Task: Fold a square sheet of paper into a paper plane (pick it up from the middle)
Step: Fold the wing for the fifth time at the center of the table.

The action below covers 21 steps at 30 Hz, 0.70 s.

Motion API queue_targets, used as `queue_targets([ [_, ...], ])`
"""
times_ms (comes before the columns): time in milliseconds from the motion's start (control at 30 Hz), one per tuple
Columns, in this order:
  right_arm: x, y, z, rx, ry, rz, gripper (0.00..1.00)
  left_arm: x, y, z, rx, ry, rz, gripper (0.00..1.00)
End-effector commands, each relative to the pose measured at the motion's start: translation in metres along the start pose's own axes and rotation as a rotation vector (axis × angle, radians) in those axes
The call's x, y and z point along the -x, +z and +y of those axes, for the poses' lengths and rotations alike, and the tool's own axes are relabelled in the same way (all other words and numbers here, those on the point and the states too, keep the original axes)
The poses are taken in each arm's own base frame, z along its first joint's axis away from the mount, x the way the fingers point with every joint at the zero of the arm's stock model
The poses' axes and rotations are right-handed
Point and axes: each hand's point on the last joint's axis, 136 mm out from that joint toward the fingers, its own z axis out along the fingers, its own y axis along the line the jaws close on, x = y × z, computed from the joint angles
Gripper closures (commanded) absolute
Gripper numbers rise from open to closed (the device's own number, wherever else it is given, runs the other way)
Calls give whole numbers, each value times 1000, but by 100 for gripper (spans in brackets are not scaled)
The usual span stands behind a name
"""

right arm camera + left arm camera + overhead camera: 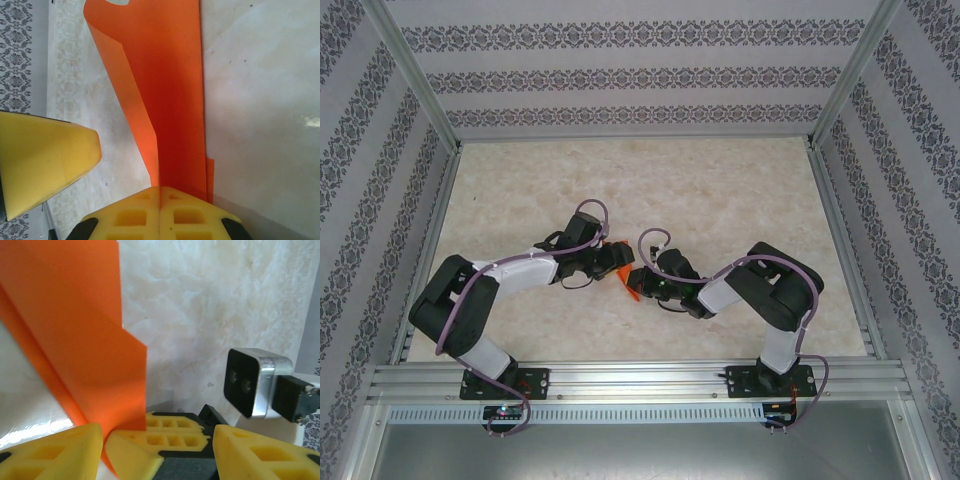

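Two yellow fingertips of the right pincer (159, 214) were pressed flat together at the near edge of its wrist view, clamped on the lower end of the orange sheet (165, 90). The sheet rose away from them as a long folded strip, with a second layer peeping out at the right of the grip.

Just beside that grip, the left pincer (157, 442) was roughly half parted. Its fingers (55, 452) sat well apart on either side of the right pincer's tips and the paper, closing on nothing. One finger sat just beside the sheet's edge; whether it touched could not be told.

From above, the sheet showed as a small orange patch between the two wrists, near the middle of the tabletop (720, 190). It seemed to be held up rather than lying flat.

The paper looked very light and thin. It seemed stiff enough to keep a crease, yet likely to flop, crumple or tear under a hard pull. Its smooth face would probably slide between the pads unless pinched squarely. The best hold seemed to be across the doubled layers close to the crease, where the paper was stiffest, not on a loose single edge.

Beyond, the pale marbled tabletop ran back to the patterned wall (620, 70).
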Motion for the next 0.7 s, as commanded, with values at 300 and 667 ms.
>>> queue_targets([
  [300,-20,1,-55,-213,41,68,93,17,15,-15,-71,60,-18,39],
  [667,-19,-3,-53,-241,14,77,89,15,21,-2,-33,28,-11,40],
])
